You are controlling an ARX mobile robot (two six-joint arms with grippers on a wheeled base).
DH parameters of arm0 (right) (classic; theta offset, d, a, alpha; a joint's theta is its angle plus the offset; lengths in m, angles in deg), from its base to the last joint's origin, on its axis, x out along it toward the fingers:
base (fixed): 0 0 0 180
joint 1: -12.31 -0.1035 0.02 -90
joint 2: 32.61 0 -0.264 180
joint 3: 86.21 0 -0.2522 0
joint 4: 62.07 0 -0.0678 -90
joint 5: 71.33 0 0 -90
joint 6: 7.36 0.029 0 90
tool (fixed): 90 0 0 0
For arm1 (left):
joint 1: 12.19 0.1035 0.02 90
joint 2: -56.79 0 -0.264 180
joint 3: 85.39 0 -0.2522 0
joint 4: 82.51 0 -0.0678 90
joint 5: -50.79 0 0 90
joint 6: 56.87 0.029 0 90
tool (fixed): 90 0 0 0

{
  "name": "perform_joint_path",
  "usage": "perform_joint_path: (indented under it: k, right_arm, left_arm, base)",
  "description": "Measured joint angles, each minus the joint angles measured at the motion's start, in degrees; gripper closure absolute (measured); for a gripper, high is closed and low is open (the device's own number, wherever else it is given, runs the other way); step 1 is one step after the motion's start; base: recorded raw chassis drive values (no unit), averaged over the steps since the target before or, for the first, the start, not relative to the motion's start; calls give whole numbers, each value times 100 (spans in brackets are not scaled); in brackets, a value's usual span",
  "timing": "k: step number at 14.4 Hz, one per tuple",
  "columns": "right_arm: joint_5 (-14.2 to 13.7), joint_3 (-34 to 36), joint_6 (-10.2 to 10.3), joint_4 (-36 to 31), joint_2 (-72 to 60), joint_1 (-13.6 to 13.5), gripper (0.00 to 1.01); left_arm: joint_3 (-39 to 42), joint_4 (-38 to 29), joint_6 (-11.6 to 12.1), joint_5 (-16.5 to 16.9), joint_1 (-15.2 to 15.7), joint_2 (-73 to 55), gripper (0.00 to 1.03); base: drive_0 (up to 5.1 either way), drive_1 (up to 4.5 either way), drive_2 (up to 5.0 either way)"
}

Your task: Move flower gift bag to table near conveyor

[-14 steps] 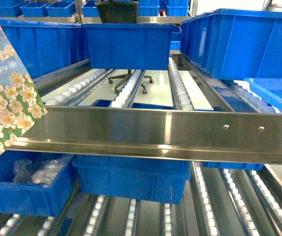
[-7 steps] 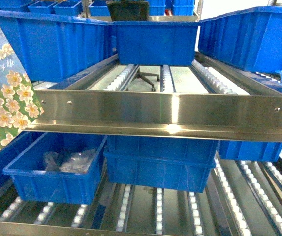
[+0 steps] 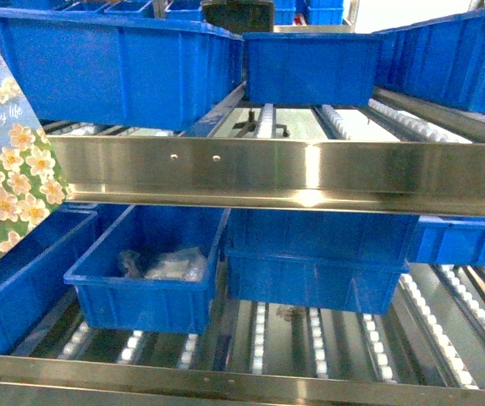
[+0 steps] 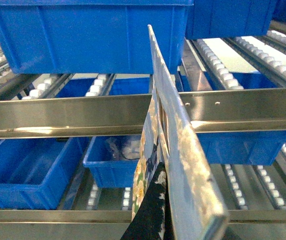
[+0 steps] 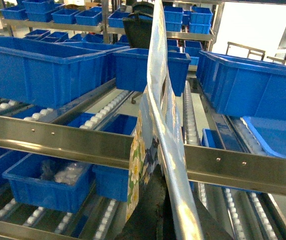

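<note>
Filling every view, the conveyor (image 3: 284, 173) stands ahead of both claws: steel rails, rows of white rollers and blue bins (image 3: 145, 275) on two levels, with no table in sight. The flower gift bag (image 3: 9, 161) is held up in front of that rack, at the left edge of the head view; each wrist camera sees it edge-on, rising straight up from the claw below (image 4: 177, 150) (image 5: 157, 115). It looks like thin printed paper: light, fairly stiff across its flat faces, but easy to crease or tear, and probably a little slick on the glossy print. A hold low on the bag or at its handle cutout, squeezing the two faces together, should suit it best. A dark shape sits at the bag's base in both wrist views, likely claw parts, yet no fingertips show clearly, so whether either claw is spread or pinching the paper cannot be told.
</note>
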Motion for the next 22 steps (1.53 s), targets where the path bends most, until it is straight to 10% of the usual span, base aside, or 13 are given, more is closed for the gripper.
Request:
perform_joint_path:
  k: [22]
  right_arm:
    - [-2,7,0,7,0,2,99]
  left_arm:
    - [0,-9,57,2,0,0,101]
  base:
    - [-484,172,303]
